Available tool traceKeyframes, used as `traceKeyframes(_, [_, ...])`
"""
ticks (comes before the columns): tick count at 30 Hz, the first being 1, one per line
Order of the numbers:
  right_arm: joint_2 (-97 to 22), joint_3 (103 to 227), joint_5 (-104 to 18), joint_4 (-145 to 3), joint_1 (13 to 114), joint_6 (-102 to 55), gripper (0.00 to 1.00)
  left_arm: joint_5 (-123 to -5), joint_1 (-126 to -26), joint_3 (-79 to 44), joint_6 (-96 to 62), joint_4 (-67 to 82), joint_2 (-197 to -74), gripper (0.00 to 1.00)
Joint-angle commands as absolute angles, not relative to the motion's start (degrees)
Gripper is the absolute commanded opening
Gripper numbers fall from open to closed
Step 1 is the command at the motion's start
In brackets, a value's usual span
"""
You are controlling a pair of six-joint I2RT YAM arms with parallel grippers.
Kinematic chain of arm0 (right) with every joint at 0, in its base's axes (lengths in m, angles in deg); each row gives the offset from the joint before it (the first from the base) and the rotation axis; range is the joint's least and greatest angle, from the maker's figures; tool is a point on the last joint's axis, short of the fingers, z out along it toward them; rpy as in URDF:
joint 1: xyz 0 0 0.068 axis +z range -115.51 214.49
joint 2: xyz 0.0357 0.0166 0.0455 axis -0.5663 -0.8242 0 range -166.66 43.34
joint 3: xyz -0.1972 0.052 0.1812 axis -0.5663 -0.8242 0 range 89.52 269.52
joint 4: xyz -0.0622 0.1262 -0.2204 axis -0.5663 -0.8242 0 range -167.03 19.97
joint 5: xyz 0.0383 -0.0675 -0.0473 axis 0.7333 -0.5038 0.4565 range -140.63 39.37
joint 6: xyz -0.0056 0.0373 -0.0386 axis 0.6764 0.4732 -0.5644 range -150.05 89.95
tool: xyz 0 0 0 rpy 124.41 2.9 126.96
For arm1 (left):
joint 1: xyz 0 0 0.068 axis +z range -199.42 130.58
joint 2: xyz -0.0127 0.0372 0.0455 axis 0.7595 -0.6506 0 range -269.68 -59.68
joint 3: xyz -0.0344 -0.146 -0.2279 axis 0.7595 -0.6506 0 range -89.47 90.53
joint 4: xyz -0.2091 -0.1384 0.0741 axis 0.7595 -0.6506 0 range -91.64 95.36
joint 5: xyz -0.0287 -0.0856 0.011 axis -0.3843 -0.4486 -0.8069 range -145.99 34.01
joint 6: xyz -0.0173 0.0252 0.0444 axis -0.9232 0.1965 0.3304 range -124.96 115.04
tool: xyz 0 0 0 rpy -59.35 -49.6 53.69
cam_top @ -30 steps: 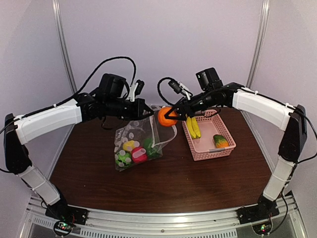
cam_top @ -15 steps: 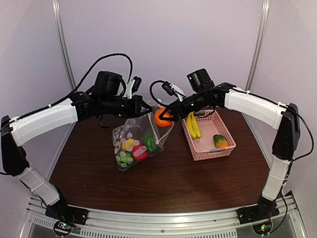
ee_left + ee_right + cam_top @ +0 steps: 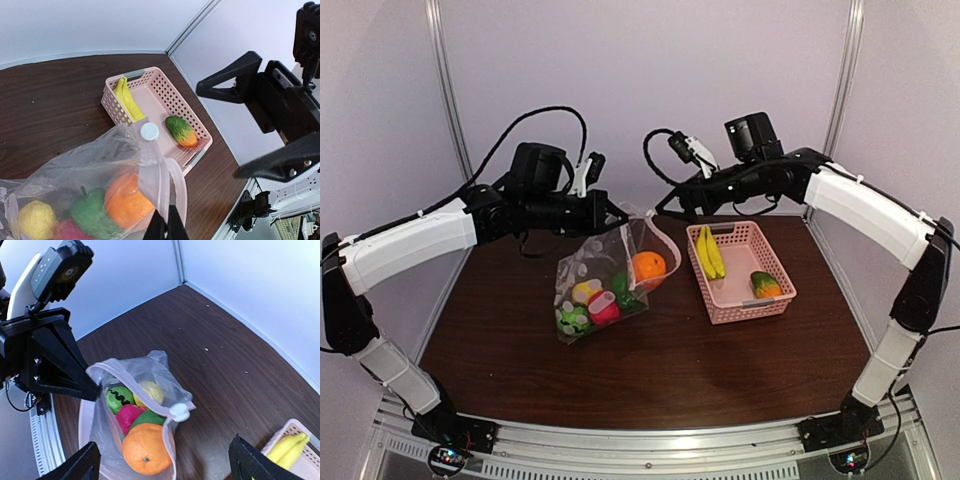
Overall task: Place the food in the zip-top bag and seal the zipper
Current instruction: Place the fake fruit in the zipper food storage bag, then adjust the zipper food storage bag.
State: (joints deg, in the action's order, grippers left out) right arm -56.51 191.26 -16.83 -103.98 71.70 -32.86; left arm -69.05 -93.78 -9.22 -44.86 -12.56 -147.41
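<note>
The clear zip-top bag (image 3: 600, 280) hangs with its mouth open, pinched at the zipper edge by my shut left gripper (image 3: 616, 214). Inside lie the orange (image 3: 648, 266), green pepper (image 3: 150, 418), striped ball (image 3: 118, 397), red-pink fruit (image 3: 128, 416) and a yellow piece (image 3: 150, 390). The white slider tab (image 3: 179, 412) sits on the zipper strip. My right gripper (image 3: 672, 210) is open and empty, above the bag's mouth. In the left wrist view my fingers (image 3: 167, 227) clamp the bag's rim beside the orange (image 3: 127, 201).
The pink latticed basket (image 3: 775, 302) stands right of the bag on the brown table. It holds the yellow banana bunch (image 3: 708, 252) and the orange-green piece (image 3: 765, 284). White walls and metal posts enclose the table's back and sides.
My right gripper has let go of the orange, which now lies in the bag. The right arm has drawn back up and to the right. The left gripper still holds the bag.
</note>
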Motion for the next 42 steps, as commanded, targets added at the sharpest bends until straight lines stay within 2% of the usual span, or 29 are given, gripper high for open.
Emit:
traceKeyframes(1, [-51.6,185.0,-27.7,-104.3,70.5,-34.2,0.88,-69.3,-93.8,-9.5,-45.2,-8.5,-145.4,0.00])
traceKeyframes(8, [-51.1,176.9,-26.5,-101.3,70.7,-32.1,0.77,-69.5,-93.8,-9.6,-45.1,-8.3,-145.8,0.00])
traceKeyframes(14, [-55.2,178.6,-25.5,-102.3,70.8,-30.6,0.65,-69.3,-93.8,-10.0,-45.1,-8.3,-145.6,0.00])
traceKeyframes(17, [-56.9,179.5,-24.0,-102.6,70.7,-30.1,0.55,-69.3,-93.8,-10.4,-45.1,-8.3,-145.4,0.00])
traceKeyframes(18, [-57.2,179.9,-23.6,-102.8,70.8,-30.1,0.51,-69.2,-93.8,-10.6,-45.1,-8.3,-145.3,0.00])
traceKeyframes(19, [-57.6,180.3,-23.3,-103.1,70.8,-30.1,0.38,-69.2,-93.8,-10.7,-45.0,-8.3,-145.3,0.00])
traceKeyframes(20, [-57.7,180.6,-23.1,-103.3,70.8,-30.1,0.31,-69.1,-93.8,-10.9,-45.0,-8.3,-145.3,0.00])
traceKeyframes(23, [-57.5,181.6,-22.3,-104.0,70.8,-30.1,0.01,-68.6,-93.8,-11.0,-44.7,-8.6,-145.2,0.00])
traceKeyframes(28, [-56.4,193.3,-16.7,-109.8,70.8,-30.1,0.00,-66.4,-93.4,-7.2,-40.6,-14.5,-145.3,0.00])
traceKeyframes(32, [-55.0,197.4,-16.3,-106.9,70.8,-27.8,0.00,-54.9,-92.9,-6.2,-35.8,-19.9,-143.6,0.00])
traceKeyframes(36, [-59.6,201.0,-14.1,-110.5,70.8,-28.6,0.00,-65.5,-92.2,-4.5,-37.5,-20.6,-148.0,0.00])
traceKeyframes(39, [-60.4,201.0,-14.7,-111.6,71.2,-29.3,0.00,-66.1,-92.2,-5.0,-39.5,-19.1,-148.0,0.00])
traceKeyframes(42, [-59.5,200.0,-20.7,-111.4,71.2,-31.6,0.00,-67.1,-92.2,-6.1,-40.1,-14.9,-144.4,0.00])
